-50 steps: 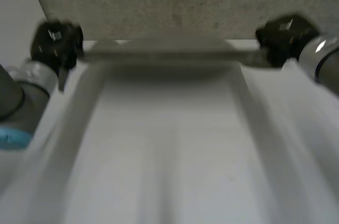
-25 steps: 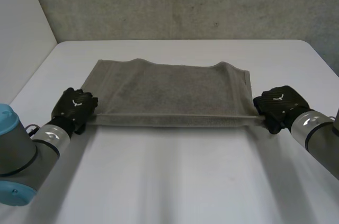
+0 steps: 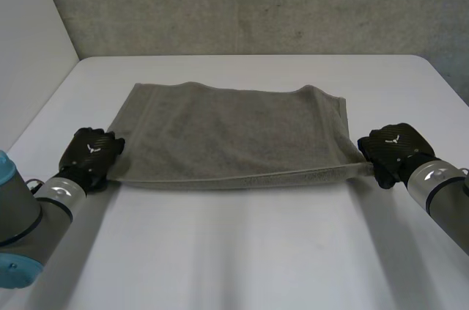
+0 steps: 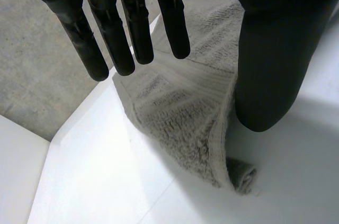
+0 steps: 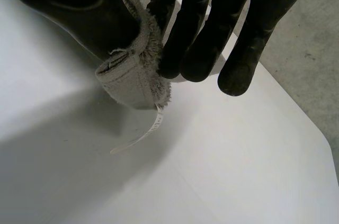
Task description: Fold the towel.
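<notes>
Towel (image 3: 227,134) edge beside open table (image 3: 242,251)

We observe a white table (image 3: 242,251) with a smooth matte top. Behind its far edge stands a grey, speckled concrete wall (image 3: 256,2). A plain white panel (image 3: 29,46) adjoins the wall at left. Lighting is soft.

Near corners of the towel (image 3: 227,134) out of sight beneath the left hand (image 3: 91,151) and right hand (image 3: 394,149) in the head view
</notes>
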